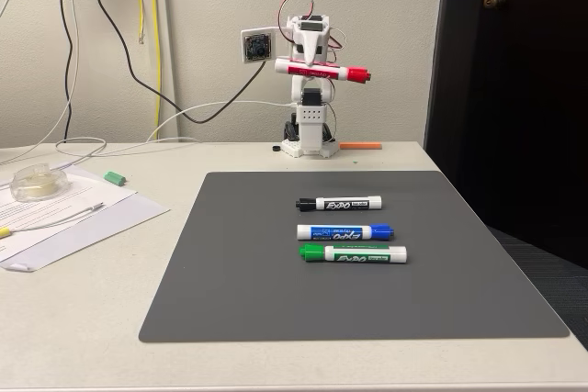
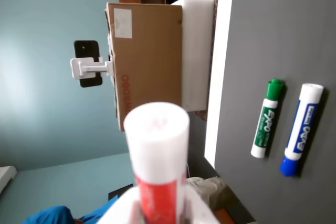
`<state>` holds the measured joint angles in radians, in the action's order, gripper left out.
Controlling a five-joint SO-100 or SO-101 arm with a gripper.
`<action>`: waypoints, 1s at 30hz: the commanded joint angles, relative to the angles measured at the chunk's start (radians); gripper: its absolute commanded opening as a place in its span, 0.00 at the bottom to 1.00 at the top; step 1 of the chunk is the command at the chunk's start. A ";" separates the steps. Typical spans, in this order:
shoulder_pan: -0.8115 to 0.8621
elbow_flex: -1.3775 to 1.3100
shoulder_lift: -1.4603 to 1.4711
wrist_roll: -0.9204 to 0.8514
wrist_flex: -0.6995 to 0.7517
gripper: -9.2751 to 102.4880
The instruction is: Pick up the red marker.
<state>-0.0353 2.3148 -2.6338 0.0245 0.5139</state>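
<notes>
The red marker point(image 1: 322, 71) is held level high above the table at the back, red cap pointing right in the fixed view. My gripper point(image 1: 310, 63) is shut on its middle, on the folded white arm. In the wrist view the red marker point(image 2: 156, 161) fills the lower centre, its white end toward the camera, with my gripper point(image 2: 157, 211) closed around its red label at the bottom edge. On the grey mat point(image 1: 367, 273) lie the black marker point(image 1: 338, 203), the blue marker point(image 1: 344, 231) and the green marker point(image 1: 353, 253), side by side.
The arm's base point(image 1: 308, 140) stands behind the mat with an orange strip point(image 1: 360, 145) beside it. Papers point(image 1: 64, 213), a tape roll point(image 1: 35, 181) and a small green cap point(image 1: 114, 177) lie left. A cardboard box point(image 2: 144, 61) and phone mount point(image 2: 86, 65) stand off the table.
</notes>
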 commanded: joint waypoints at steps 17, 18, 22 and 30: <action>-0.005 -0.009 -0.012 0.017 0.000 0.09; -0.005 -0.009 -0.012 0.017 0.000 0.09; -0.005 -0.009 -0.012 0.018 0.000 0.09; 0.002 -0.009 -0.009 0.018 0.002 0.09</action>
<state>-0.0368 2.3148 -2.6338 0.0383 0.5154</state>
